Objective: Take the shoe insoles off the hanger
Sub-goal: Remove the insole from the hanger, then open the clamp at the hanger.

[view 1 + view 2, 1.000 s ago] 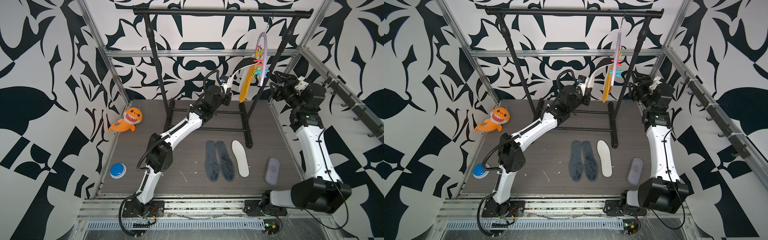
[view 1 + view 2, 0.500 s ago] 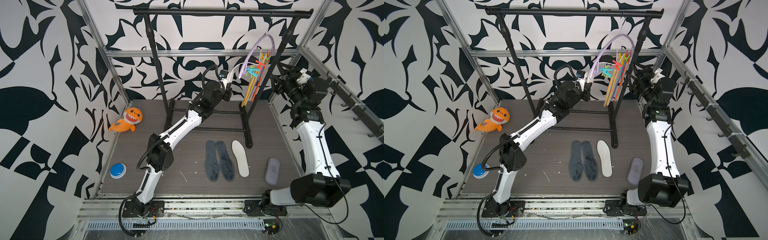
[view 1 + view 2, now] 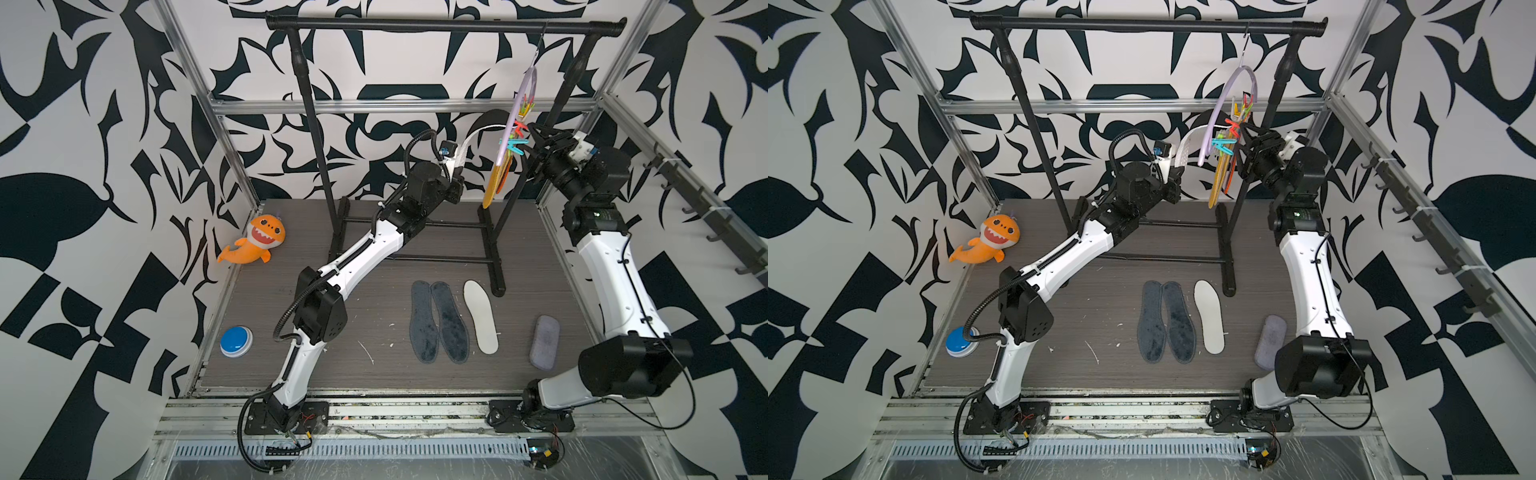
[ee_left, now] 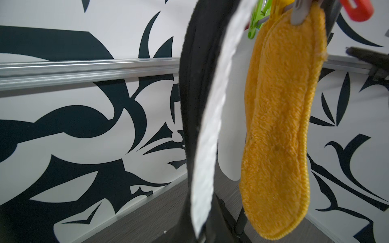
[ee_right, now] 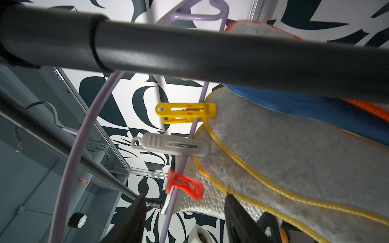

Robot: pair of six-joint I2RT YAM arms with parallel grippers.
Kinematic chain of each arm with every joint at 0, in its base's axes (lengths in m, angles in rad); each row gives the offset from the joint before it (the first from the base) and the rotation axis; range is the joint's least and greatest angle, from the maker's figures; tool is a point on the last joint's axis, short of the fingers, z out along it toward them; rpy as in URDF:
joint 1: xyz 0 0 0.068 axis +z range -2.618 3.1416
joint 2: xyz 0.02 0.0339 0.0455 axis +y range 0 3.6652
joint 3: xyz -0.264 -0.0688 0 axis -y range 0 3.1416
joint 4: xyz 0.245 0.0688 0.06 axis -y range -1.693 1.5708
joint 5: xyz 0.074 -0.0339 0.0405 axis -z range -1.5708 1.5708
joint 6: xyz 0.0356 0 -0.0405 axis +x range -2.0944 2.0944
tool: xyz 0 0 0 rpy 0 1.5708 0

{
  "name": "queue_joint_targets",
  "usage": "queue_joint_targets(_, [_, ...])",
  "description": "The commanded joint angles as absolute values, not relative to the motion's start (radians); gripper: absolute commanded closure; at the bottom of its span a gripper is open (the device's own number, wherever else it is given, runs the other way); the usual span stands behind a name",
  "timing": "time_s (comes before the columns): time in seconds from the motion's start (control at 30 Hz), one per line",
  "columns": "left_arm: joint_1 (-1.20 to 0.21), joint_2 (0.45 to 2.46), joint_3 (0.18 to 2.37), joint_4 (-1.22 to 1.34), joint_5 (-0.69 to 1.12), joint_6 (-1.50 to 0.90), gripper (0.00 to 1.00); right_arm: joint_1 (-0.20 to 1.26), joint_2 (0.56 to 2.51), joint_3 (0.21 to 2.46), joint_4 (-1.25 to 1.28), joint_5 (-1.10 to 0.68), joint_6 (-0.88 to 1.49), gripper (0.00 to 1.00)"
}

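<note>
Trouble centres on the white insole point(image 4: 212, 126). The left pincer point(image 3: 456, 164) is clenched on its lower end. From there the insole arches up and away to the hanger point(image 3: 519, 97), where its top looks to be caught by the red peg point(image 5: 183, 185). The insole's other face is black. The right pincer point(image 5: 185, 221) is released, its jaws standing either side of the hanger's lilac bar, just short of the red peg.

If the left pincer pulls before the peg is squeezed, the hanger is likely to come with it. Only a thin hook point(image 3: 539, 45) holds it on the black rail point(image 3: 444, 25), so it could twist out from between the right pincer's jaws or lift off altogether. A hard pull could also crease the bent insole or drag it out of the grip. In closing, the right pincer could nip the bar or the insole's edge instead of the peg. The upright point(image 5: 210, 52) passes close by that pincer and could be struck. Two fuzzy orange insoles point(image 4: 280, 126) hang just beside the left pincer's catch and could be shaken loose. Far below both pincers, two dark grey-blue insoles point(image 3: 436, 320) and a second white insole point(image 3: 480, 316) lie on the worktop point(image 3: 266, 291).
</note>
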State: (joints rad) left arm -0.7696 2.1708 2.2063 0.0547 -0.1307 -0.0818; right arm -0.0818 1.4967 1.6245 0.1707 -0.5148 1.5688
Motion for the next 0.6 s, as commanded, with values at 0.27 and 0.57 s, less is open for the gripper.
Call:
queue_joint_targets(0.27, [-0.765,2.187,2.218,0.067,-0.116,-0.096,1.00,-0.074,1.495,1.688,0.231,-0.463,1.589,0.45])
queue_joint_targets(0.57, [-0.765,2.178,2.198,0.075,-0.110,-0.101,1.00,-0.072,1.517,1.715,0.229,-0.443,1.610,0.43])
